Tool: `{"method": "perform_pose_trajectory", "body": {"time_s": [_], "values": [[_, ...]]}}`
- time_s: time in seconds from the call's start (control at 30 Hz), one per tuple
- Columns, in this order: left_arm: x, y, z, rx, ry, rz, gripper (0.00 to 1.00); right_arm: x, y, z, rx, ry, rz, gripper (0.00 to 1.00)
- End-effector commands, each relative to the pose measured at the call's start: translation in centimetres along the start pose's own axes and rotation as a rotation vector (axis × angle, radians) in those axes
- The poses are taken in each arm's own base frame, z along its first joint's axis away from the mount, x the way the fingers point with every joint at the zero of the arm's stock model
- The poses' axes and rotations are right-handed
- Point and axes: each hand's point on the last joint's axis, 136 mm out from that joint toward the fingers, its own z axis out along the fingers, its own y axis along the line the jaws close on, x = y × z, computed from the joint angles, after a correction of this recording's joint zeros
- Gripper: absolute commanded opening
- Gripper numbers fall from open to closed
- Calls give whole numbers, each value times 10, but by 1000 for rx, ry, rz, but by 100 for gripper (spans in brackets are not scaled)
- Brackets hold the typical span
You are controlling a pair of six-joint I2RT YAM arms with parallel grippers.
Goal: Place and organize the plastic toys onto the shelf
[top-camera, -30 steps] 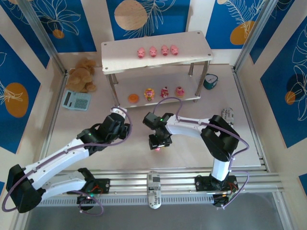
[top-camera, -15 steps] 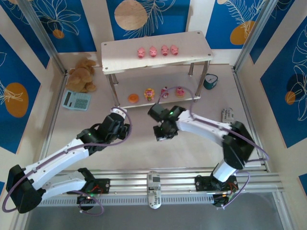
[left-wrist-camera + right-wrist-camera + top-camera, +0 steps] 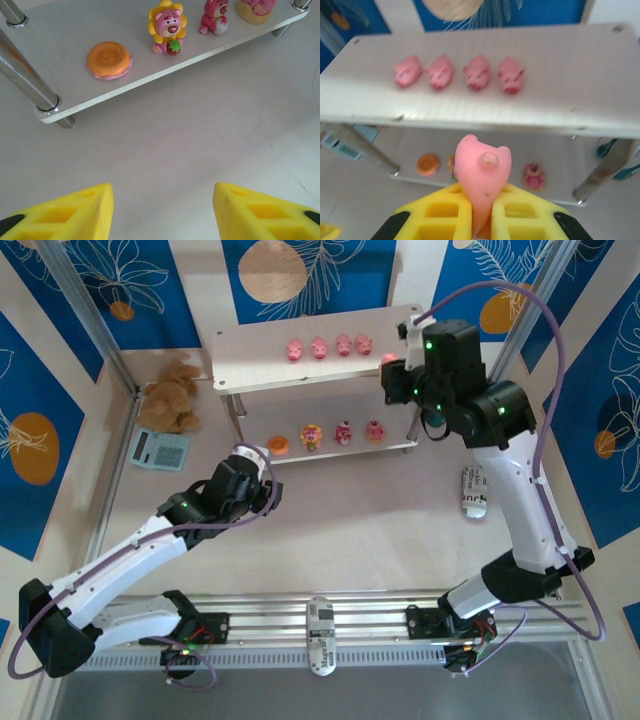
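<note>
right wrist | right hand [image 3: 481,202] clamps piglet [image 3: 482,170] | facing shelf [image 3: 570,75]

Right arm [image 3: 520,490] is stretched up tall and bent over at the top, with the right gripper [image 3: 390,367] held by the right end of the shelf [image 3: 250,355] top board, jaws clamped on a pink piglet [image 3: 482,170]. Left arm [image 3: 130,550] is reached low toward the shelf's front-left leg, left gripper [image 3: 162,205] fingers spread apart.
</note>
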Motion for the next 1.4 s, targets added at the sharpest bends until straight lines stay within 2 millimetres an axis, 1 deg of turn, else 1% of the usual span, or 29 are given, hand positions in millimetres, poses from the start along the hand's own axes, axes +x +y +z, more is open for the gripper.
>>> {"method": "perform_pose_trajectory", "body": {"time_s": [0.0,0.1,0.17,0.23,0.4,0.53,0.67,0.83,1.37], "values": [[-6,-1,-4,9,5,14,55,-11,-20,21,36,7,-24,14],[-6,1,-6,0,10,17,55,-28,-38,30,69,-15,-5,14],[-6,2,-7,-6,11,18,55,-35,-47,38,82,-20,3,14],[-7,2,-7,-7,10,18,55,-39,-53,48,75,-17,15,14],[-7,3,-7,-13,15,17,55,-34,-62,78,68,15,35,14],[-8,2,-6,-16,22,19,55,-30,-67,95,58,35,50,14],[-8,3,-5,-18,25,22,55,-23,-67,109,48,69,57,14],[-9,3,-2,-18,27,23,55,-14,-66,119,46,101,56,14],[-7,7,1,-19,34,16,55,0,-67,141,52,155,47,18]]}}
